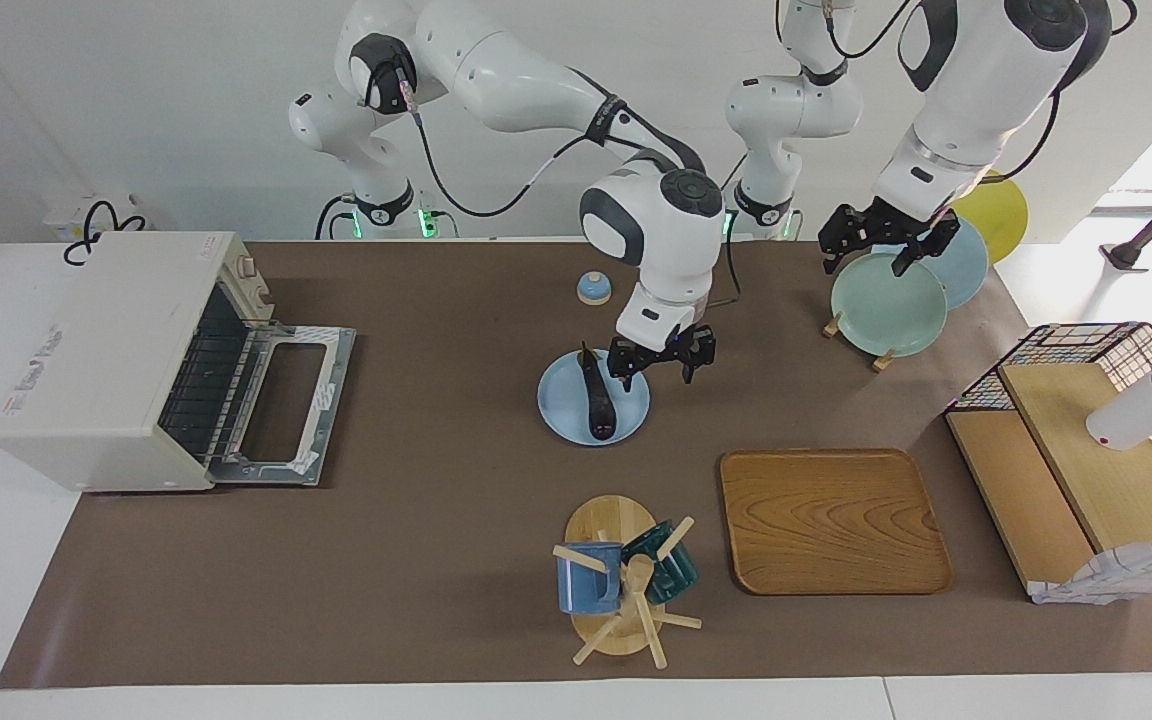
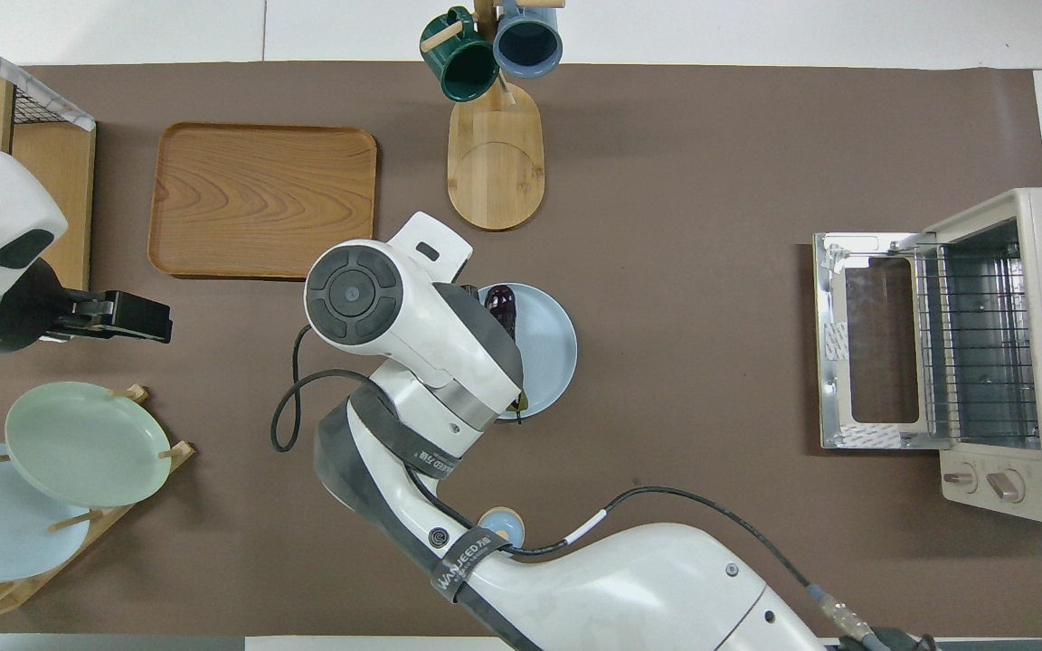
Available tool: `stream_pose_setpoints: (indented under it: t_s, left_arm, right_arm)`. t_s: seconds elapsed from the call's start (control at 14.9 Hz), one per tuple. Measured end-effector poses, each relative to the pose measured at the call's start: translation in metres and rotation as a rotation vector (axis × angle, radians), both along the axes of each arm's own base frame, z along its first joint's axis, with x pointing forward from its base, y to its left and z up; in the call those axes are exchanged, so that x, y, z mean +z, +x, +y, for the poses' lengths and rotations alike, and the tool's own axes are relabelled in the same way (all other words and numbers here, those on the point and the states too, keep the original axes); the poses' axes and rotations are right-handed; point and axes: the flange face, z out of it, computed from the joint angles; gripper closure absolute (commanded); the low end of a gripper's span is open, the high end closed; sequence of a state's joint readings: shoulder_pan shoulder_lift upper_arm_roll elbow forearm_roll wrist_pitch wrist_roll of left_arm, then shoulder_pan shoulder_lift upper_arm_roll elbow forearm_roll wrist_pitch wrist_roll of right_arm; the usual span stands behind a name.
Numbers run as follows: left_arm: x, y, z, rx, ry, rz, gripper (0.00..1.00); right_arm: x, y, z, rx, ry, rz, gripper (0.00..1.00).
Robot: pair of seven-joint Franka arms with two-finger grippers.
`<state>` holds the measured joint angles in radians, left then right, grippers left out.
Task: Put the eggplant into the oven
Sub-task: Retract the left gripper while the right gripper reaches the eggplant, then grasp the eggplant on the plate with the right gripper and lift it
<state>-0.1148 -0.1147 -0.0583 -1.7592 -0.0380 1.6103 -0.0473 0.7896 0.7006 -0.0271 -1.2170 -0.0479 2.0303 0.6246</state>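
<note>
While the eggplant (image 1: 596, 398) lies on our blue plate (image 1: 561, 405), our right gripper (image 1: 658, 372) hovers over the plate's edge, fingers spread; our left gripper (image 1: 883, 250) waits released above the plate rack (image 1: 881, 358); the oven (image 1: 126, 360) stands open.
</note>
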Motion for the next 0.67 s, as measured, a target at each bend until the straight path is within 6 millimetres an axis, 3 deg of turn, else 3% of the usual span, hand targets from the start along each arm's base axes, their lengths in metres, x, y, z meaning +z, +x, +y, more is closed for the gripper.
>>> stream_pose_setpoints:
  t_s: [0.27,0.67]
  left_arm:
    - [0.016,0.009,0.002,-0.008,0.009,-0.037,0.0]
    - [0.001,0.012,0.004,-0.022,0.017,0.005,0.0]
  right_arm:
    - [-0.034,-0.016,0.009,0.033,-0.036,0.015,0.34]
    - [-0.059,-0.027,0.005,0.043,-0.079,0.046,0.56]
